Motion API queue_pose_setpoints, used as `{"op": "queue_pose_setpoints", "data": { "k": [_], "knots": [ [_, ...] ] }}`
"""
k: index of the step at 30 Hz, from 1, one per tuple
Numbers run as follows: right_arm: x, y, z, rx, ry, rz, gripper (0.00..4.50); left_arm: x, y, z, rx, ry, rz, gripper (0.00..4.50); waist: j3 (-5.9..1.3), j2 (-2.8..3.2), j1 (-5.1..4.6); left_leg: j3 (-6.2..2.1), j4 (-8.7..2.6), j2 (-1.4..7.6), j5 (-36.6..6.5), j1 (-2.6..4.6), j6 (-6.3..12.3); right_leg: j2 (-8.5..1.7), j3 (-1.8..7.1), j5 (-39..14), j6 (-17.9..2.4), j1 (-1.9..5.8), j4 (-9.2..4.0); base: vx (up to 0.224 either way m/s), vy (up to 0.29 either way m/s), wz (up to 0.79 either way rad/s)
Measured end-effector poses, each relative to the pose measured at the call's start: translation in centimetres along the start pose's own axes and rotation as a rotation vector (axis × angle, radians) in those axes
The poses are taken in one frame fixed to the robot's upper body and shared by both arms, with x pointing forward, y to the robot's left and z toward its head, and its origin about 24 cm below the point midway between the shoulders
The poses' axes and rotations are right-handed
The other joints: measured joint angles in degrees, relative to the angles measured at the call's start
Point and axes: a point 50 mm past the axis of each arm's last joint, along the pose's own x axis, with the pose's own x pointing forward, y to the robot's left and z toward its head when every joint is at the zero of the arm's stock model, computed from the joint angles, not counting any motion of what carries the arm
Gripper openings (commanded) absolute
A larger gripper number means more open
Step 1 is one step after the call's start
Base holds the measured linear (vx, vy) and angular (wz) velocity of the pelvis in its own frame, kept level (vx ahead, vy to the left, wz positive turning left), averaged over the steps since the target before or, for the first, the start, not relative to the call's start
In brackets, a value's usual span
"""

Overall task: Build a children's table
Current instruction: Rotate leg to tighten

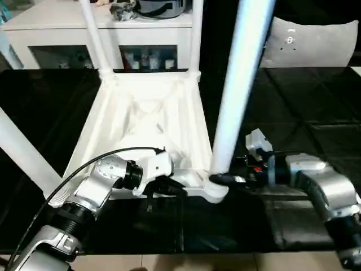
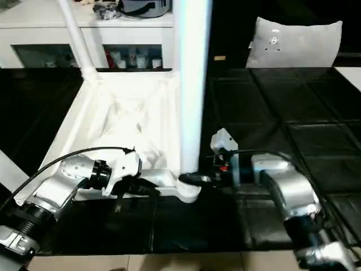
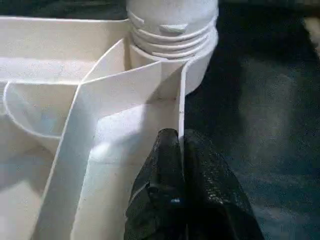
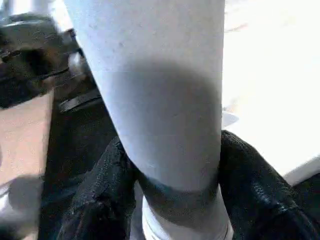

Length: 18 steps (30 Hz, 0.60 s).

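Cabinet (image 1: pixel 101 34) stands behind children's table (image 1: pixel 146 118).

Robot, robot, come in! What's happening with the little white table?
Left pincer shut on tabletop rim. Right pincer around near leg, at its socket. Table upside down, legs up. Nothing in the way.

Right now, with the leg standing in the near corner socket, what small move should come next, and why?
Probably twist the leg with the right gripper, whose fingers sit on either side of its base. Thread ridges show above the socket, so it seems not fully seated. The left gripper pinches the tabletop's rib, steadying it.
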Motion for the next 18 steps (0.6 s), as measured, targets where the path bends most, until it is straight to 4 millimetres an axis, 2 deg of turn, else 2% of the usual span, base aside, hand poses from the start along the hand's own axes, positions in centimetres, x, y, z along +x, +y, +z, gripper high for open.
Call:
{"op": "queue_pose_setpoints", "data": {
  "k": [2,6,8,10,11,12,14,18],
  "knots": [
    [1.2,-0.6,0.3,0.046,-0.044,-0.166,1.99,0.5,0.7,0.4,-0.052,0.004,0.101,0.0,0.15,-0.21,-1.21,-0.06,0.04,0.01,0.2,-0.03,-0.21,0.02,-0.08,0.0,0.0,-0.08,-0.02,-0.028,-0.002,-0.02],
    [3.2,-2.1,1.1,0.128,-0.099,-0.472,1.99,3.0,1.5,1.8,-0.127,-0.003,0.271,0.0,0.14,-0.17,-3.7,-0.1,0.21,0.02,0.2,-0.15,-0.18,-0.04,-0.33,0.0,0.0,-0.06,-0.57,-0.025,0.006,-0.04],
    [3.7,-2.7,1.3,0.14,-0.104,-0.573,1.99,4.1,1.5,2.3,-0.142,-0.008,0.322,0.0,0.13,-0.15,-4.51,-0.15,0.27,0.02,0.2,-0.2,-0.15,-0.05,-0.41,0.0,0.0,0.0,-0.77,0.0,0.0,0.0],
    [4.0,-2.8,1.4,0.134,-0.114,-0.62,1.99,4.6,1.6,2.6,-0.142,-0.01,0.356,0.0,0.08,-0.07,-4.67,-0.21,0.24,0.0,0.2,-0.2,-0.1,-0.05,-0.45,0.0,0.0,0.02,-0.83,0.0,0.0,0.0],
    [4.2,-2.8,1.4,0.13,-0.12,-0.632,2.33,4.6,1.6,2.6,-0.141,-0.01,0.365,0.0,0.07,-0.06,-4.65,-0.23,0.19,-0.01,0.1,-0.26,-0.07,-0.05,-0.46,0.0,0.0,0.02,-0.82,0.0,0.0,0.0],
    [4.2,-2.8,1.5,0.121,-0.128,-0.636,2.33,4.6,1.6,2.7,-0.139,-0.01,0.37,0.0,0.07,-0.06,-4.57,-0.25,0.15,-0.01,0.1,-0.31,-0.06,-0.05,-0.46,0.0,0.0,0.02,-0.81,0.0,0.0,0.0],
    [4.1,-2.8,1.4,0.108,-0.148,-0.63,2.67,4.6,1.7,2.8,-0.126,-0.012,0.369,0.0,0.07,-0.05,-4.28,-0.25,0.1,-0.01,0.1,-0.41,-0.01,-0.05,-0.45,0.3,0.0,-0.02,-0.77,0.0,0.0,0.0],
    [3.6,-2.5,1.1,0.088,-0.173,-0.571,3.06,4.0,1.8,2.7,-0.078,-0.014,0.338,0.0,0.08,-0.04,-3.43,-0.31,-0.02,0.03,0.1,-0.48,0.06,-0.01,-0.45,0.4,-0.1,-0.23,-0.39,0.0,0.0,0.0]
  ]
}}
